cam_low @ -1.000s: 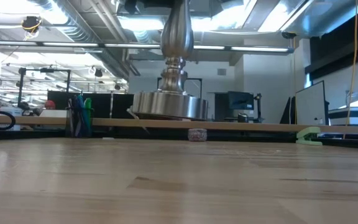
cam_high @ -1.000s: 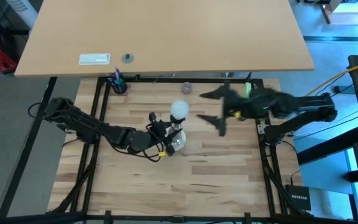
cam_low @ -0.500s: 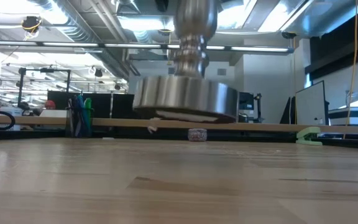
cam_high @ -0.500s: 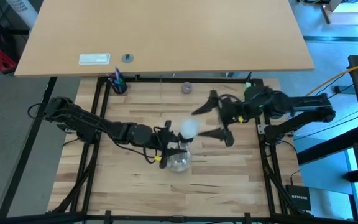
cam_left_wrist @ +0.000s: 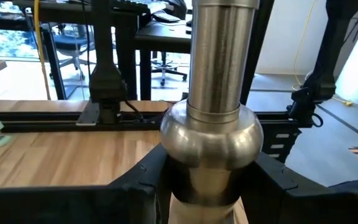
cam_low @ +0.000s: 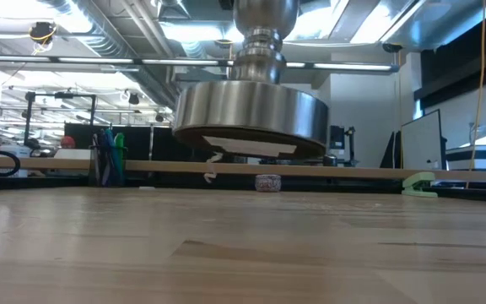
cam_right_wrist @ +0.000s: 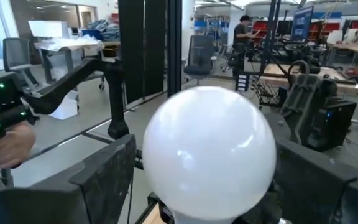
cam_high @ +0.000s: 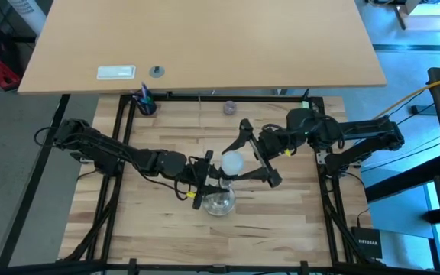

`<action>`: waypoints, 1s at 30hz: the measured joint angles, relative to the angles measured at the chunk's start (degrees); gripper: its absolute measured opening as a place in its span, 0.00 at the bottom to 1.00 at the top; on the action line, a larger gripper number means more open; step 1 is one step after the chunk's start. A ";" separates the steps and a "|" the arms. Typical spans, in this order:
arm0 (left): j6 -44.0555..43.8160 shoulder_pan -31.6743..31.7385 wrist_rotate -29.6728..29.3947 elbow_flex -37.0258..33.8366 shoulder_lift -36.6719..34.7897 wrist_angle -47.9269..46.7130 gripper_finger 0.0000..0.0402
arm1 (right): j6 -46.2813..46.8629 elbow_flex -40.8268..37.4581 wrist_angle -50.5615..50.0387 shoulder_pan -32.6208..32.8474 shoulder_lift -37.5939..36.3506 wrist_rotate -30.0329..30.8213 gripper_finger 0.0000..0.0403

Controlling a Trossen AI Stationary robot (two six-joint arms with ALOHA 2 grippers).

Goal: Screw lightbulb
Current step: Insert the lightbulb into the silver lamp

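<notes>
A shiny silver stand (cam_low: pixel 250 122) hangs in the air above the wooden table (cam_high: pixel 281 221), and its round base is tipped a little. Far back on the table sits a small grey knob (cam_high: pixel 228 108). A dark cup of pens (cam_high: pixel 145 101) stands at one back corner, and a green clip (cam_low: pixel 420 182) lies near the other. On the tan board (cam_high: pixel 243 38) behind are a white box (cam_high: pixel 117 72) and a tiny round thing (cam_high: pixel 156 71).

No readable text, label, brand or number anywhere but one brand name. Faint lettering on a dark box (cam_high: pixel 367 245) on the floor at about 4 o'clock from the table (cam_high: pixel 159 229), reading NETGEAR. A blue sign (cam_right_wrist: pixel 301 18) in the room behind, illegible.
</notes>
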 joint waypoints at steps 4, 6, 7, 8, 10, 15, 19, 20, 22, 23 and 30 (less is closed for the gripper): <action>0.03 0.00 -0.03 0.00 0.00 0.13 0.31 | 0.06 0.00 -0.23 0.00 0.04 0.45 0.73; -0.12 0.00 -0.01 0.00 0.00 0.15 0.31 | 0.05 0.00 -0.25 0.03 0.04 0.81 0.64; -0.18 0.00 -0.17 0.00 0.00 0.12 0.31 | 0.12 0.00 -0.33 0.04 0.04 0.94 0.62; -0.30 0.00 -0.71 0.00 0.00 0.10 0.31 | 0.33 0.00 -0.47 0.03 0.04 1.31 0.62; -0.47 -0.04 -2.48 0.00 0.00 0.04 0.31 | 1.04 0.02 -1.17 0.08 -0.03 4.49 0.62; -0.97 -0.48 -10.55 -0.13 0.04 -1.00 0.31 | 3.37 0.22 -5.48 0.17 -0.18 16.42 0.62; -0.87 -1.37 -22.25 -0.16 0.11 -1.44 0.31 | 4.55 0.36 -7.31 0.87 0.14 27.65 0.62; -0.66 -1.65 -25.08 -0.17 0.11 -1.57 0.31 | 4.89 0.35 -7.44 1.22 0.21 30.72 0.62; -0.26 -2.17 -29.66 -0.18 0.13 -1.64 0.31 | 4.99 0.37 -7.31 2.02 1.18 35.73 0.62; -0.27 -2.54 -31.75 -0.19 0.16 -1.64 0.31 | 5.05 0.37 -7.27 2.53 1.57 38.35 0.62; 0.00 -4.79 -45.12 -0.22 0.26 -2.14 0.31 | 5.50 0.37 -4.27 3.99 4.81 47.06 0.62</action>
